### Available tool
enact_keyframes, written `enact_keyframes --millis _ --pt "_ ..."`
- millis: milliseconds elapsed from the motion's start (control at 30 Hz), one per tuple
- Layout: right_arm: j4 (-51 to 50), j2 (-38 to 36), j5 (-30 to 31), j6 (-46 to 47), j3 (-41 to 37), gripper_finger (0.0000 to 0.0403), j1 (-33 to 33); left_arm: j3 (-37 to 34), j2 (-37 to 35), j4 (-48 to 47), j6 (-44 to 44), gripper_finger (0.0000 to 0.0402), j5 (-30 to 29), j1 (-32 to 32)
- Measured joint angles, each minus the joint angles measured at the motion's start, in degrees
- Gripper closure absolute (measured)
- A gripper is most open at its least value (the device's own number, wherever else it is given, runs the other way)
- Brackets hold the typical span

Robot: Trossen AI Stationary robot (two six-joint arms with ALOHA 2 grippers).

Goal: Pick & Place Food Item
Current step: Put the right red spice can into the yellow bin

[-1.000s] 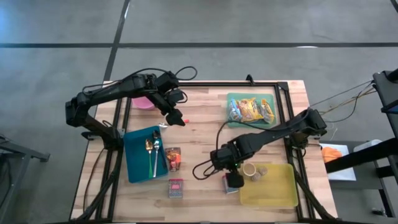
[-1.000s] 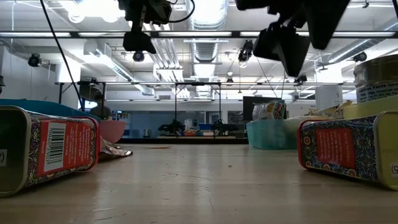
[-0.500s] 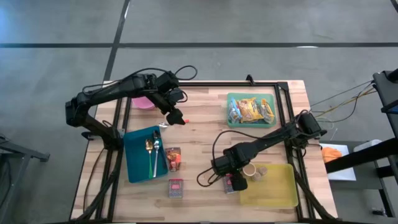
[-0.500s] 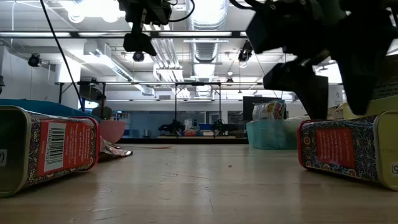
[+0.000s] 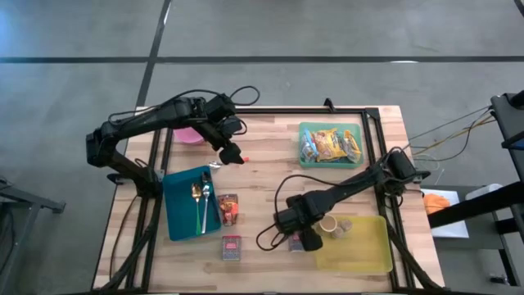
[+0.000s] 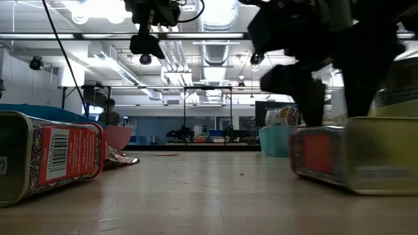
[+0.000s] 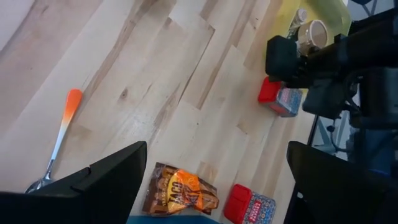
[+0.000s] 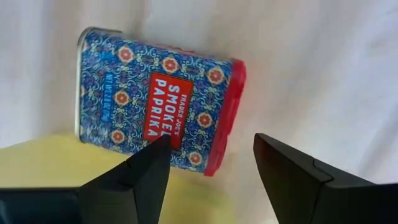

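While the left tool (image 5: pixel 234 156) hangs spread and empty over the far-left tabletop (image 5: pixel 262 164), the high view puts the right tool (image 5: pixel 304 239) over the smoked paprika tin (image 5: pixel 295 243), beside the yellow tray (image 5: pixel 360 254). Low view: dark fingers (image 6: pixel 311 98) come down at the tin (image 6: pixel 339 156), which rests on wood. Right wrist view: fingers (image 8: pixel 149 171) half-spread, straddling the tin's (image 8: pixel 158 124) red-capped end, apparently lined up to pinch; nothing gripped yet.

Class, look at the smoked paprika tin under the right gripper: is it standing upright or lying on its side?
Lying on its side. The paprika tin shows its broad printed face to the right wrist camera, red lid pointing sideways, and rests flat on the table.
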Motion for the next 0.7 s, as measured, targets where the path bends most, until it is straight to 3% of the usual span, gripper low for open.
enact_keyframes --millis 167,400,567,700 --pt "-0.1 0.0 7.5 -3.6 2.0 0.0179 -1.1 0.0 0.0 0.0 0.0 0.0009 -0.3 0.0" --pt "0.0 0.1 11.6 -5.0 2.5 0.0179 -3.8 0.0 0.0 0.0 0.2 0.0009 -0.7 0.0" --pt "-2.1 -3.0 11.5 5.0 2.5 0.0179 -4.9 0.0 0.0 -0.5 0.0 0.0009 -0.6 0.0" --pt "-1.8 -7.8 7.3 17.6 2.8 0.0179 -4.9 0.0 0.0 -0.7 0.0 0.0009 -0.7 0.0"
